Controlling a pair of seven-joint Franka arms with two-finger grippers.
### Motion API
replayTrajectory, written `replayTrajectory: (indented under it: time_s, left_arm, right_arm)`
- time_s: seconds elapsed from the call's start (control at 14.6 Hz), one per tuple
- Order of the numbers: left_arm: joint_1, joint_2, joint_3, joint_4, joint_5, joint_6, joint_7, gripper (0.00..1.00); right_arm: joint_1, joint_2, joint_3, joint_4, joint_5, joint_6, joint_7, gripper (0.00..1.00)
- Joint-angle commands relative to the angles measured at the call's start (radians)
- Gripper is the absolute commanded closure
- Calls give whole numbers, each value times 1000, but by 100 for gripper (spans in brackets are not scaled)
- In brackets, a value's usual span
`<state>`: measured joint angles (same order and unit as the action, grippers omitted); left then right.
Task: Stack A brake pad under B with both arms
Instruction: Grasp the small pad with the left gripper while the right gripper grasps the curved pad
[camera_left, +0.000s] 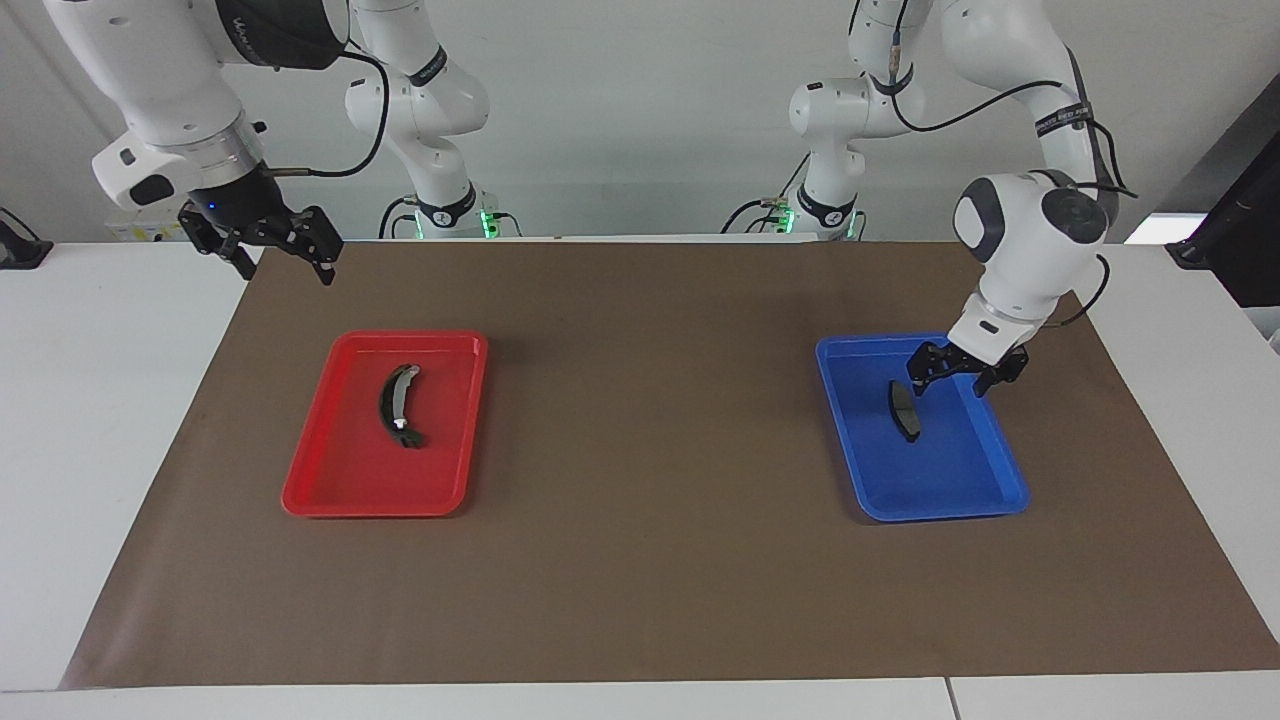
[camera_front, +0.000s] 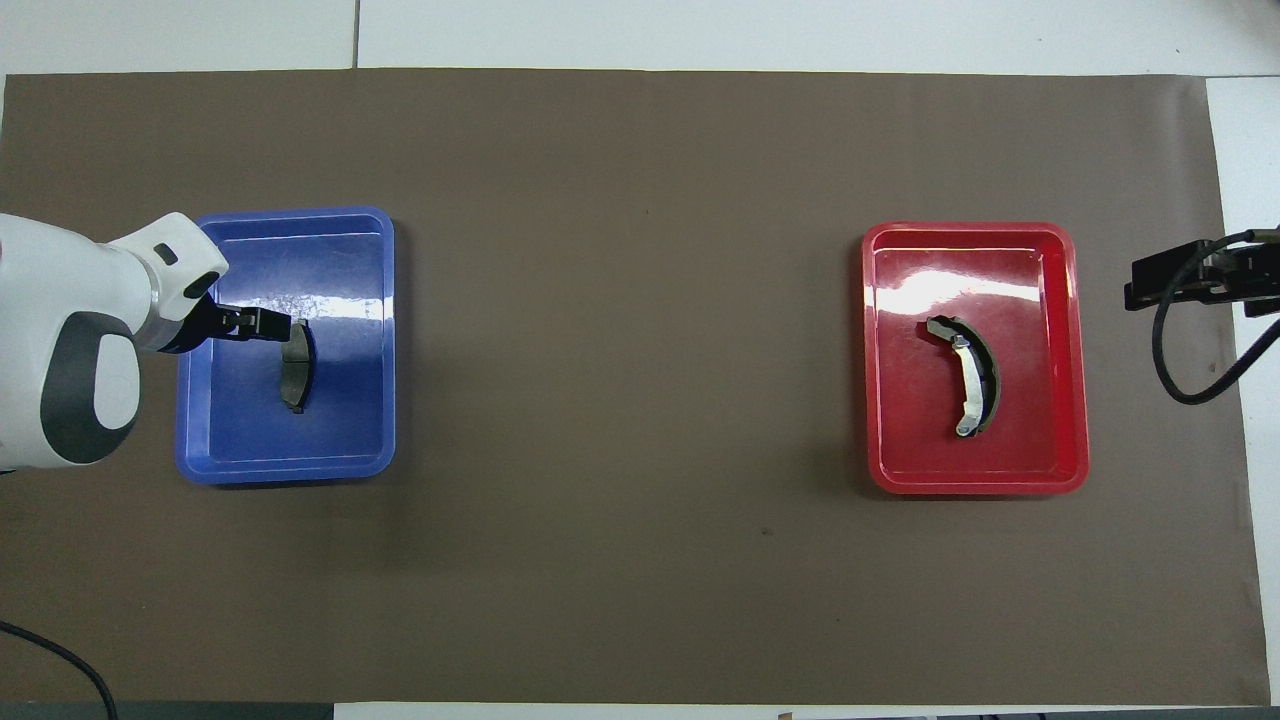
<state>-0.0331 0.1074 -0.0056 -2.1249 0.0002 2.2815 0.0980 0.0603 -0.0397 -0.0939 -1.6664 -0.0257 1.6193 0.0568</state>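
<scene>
The A brake pad, short, flat and dark grey, lies in a blue tray toward the left arm's end of the table. My left gripper hangs open and empty low over that tray, just beside the pad's end that is farther from the robots. B, a black crescent with a silver rim and a white spot, lies in a red tray. My right gripper is open and empty, raised over the mat's edge beside the red tray.
A brown mat covers the table between and around the two trays. White table surface shows past the mat's ends. Each tray holds only its one piece.
</scene>
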Motion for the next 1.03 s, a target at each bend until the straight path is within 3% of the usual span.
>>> replayTrajectory:
  time_s: [0.0, 0.48, 0.62, 0.82, 0.96]
  left_arm:
    - [-10, 3, 9, -87, 9, 117, -12, 3]
    - [-11, 17, 7, -165, 9, 164, -11, 8]
    - [-11, 12, 7, -188, 9, 170, -12, 20]
    - [-13, 11, 9, -199, 11, 184, -12, 49]
    - [-11, 11, 9, -196, 11, 185, -3, 51]
  right_arm:
    - [9, -86, -1, -244, 24, 187, 8, 0]
    - [41, 6, -1, -585, 64, 712, -72, 0]
    - [29, 32, -1, -654, 66, 806, -141, 0]
    - [-2, 67, -1, -688, 64, 860, -166, 0]
    - [-5, 98, -1, -699, 64, 899, -178, 0]
